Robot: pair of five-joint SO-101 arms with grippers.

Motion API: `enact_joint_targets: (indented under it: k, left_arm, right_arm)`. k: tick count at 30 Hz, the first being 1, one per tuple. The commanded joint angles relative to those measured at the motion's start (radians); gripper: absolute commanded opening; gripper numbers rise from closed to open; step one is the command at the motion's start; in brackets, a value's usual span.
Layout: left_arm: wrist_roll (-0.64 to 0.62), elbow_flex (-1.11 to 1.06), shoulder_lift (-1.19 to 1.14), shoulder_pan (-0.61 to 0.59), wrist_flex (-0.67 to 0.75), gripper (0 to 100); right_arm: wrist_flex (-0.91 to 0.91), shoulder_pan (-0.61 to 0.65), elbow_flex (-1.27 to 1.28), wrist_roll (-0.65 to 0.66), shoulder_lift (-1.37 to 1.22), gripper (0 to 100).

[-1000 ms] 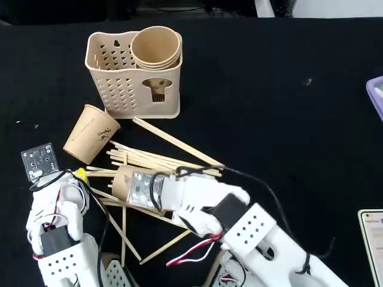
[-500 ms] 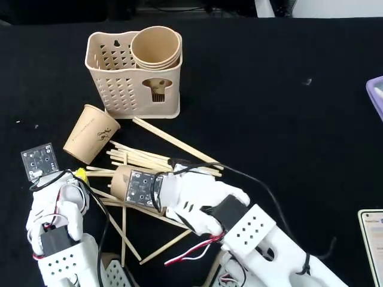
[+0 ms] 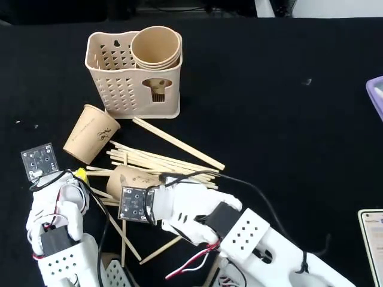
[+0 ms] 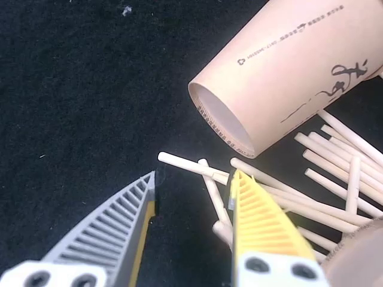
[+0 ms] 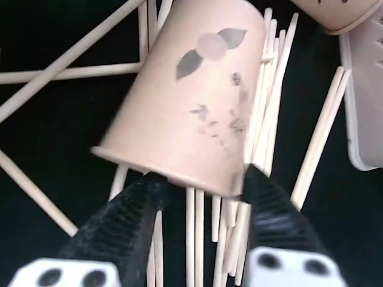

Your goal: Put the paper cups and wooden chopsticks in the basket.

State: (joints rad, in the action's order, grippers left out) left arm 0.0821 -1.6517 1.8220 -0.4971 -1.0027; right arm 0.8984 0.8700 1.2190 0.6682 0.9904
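Two loose: tan paper cup [image 3: 91,133] sideways near the beige perforated plastic basket [image 3: 119,89]; second tan paper cup [image 5: 191,101] lying on scattered wooden chopsticks [image 3: 161,158], near-left of the black desk [image 3: 287,149]. Right pincer [image 5: 204,179] apart at its rim. Left pincer [image 4: 192,176] apart over chopstick ends.

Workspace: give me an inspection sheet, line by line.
Surface: black table.
Job's things: basket holds stacked cups; one cup lies beside it, a second cup on scattered chopsticks.
Clutter: purple thing and card at the right edge.
Grippers: left gripper open over chopstick ends; right gripper open at the second cup's rim.
Cables: black cable crosses the chopsticks; red and white wires nearby.
Surroundings: dark background behind the table.
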Motion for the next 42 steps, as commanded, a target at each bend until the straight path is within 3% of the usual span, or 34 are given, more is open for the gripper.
enact_joint_targets:
  k: [1, 6, 13, 18, 25, 35, 42]
  left_arm:
    - [-0.003, 0.013, 0.002, 0.010, 0.020, 20]
    - [-0.003, 0.012, 0.002, 0.010, 0.020, 20]
    - [-0.003, 0.012, 0.002, 0.012, 0.020, 20]
    - [-0.003, 0.012, 0.002, 0.012, 0.020, 20]
    - [-0.003, 0.012, 0.002, 0.012, 0.020, 20]
    - [-0.003, 0.012, 0.002, 0.012, 0.020, 20]
    - [-0.003, 0.012, 0.002, 0.012, 0.020, 20]
  right_arm:
    - [-0.028, -0.035, -0.035, -0.072, 0.027, 0.8]
    - [0.021, -0.155, -0.156, -0.153, 0.061, 1.1]
    - [0.361, -0.284, -0.484, -0.158, 0.229, 1.0]
    - [0.463, -0.430, -0.740, -0.222, 0.194, 1.0]
    - [0.459, -0.485, -1.064, -0.425, -0.130, 1.0]
    - [0.450, -0.483, -1.732, -0.448, -0.621, 1.0]
    - [0.450, -0.488, -1.974, -0.496, -0.897, 1.0]
